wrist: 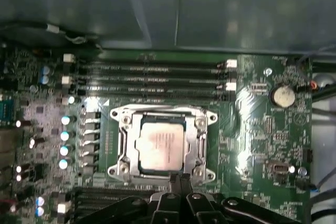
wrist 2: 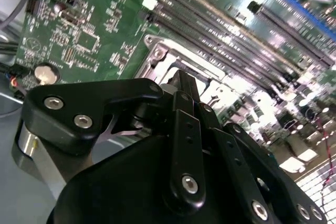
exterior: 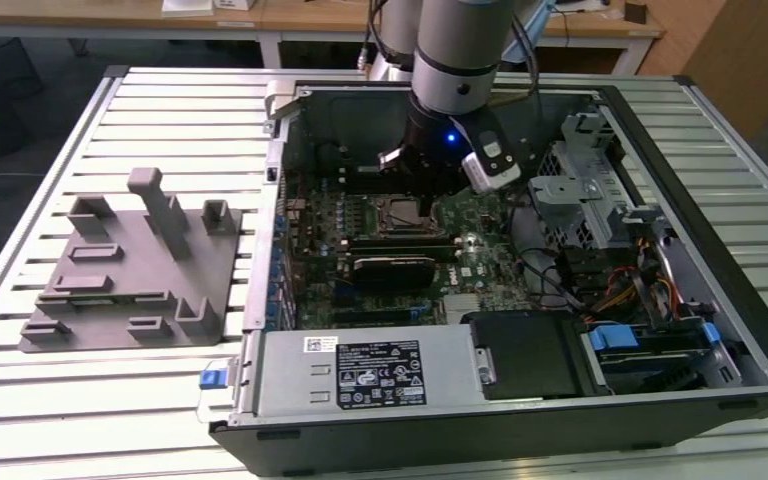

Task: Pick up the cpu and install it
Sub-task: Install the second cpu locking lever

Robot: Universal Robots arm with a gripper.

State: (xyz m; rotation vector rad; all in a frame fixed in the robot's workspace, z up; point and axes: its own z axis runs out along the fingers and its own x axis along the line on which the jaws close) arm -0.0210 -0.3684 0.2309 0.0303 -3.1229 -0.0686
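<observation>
The cpu [wrist: 161, 145], a pale silver square chip, lies flat inside the metal-framed socket [wrist: 122, 148] on the green motherboard [wrist: 257, 140]. In the first wrist view my gripper [wrist: 179, 181] hovers over one edge of the socket, its two black fingers [wrist: 174, 183] pressed together with nothing between them. The second wrist view shows the same fingers [wrist 2: 185, 95] together above the socket frame [wrist 2: 157, 53]. In the exterior view the gripper [exterior: 415, 187] hangs inside the open computer case, right above the socket [exterior: 402, 211].
The open black computer case [exterior: 744, 330] rings the motherboard, with a power supply [exterior: 371, 372] at the front and drive cages and cables [exterior: 598, 210] on the exterior view's right. Memory slots [wrist: 157, 77] run beside the socket. A grey plastic holder with posts [exterior: 131, 270] stands on the slatted table.
</observation>
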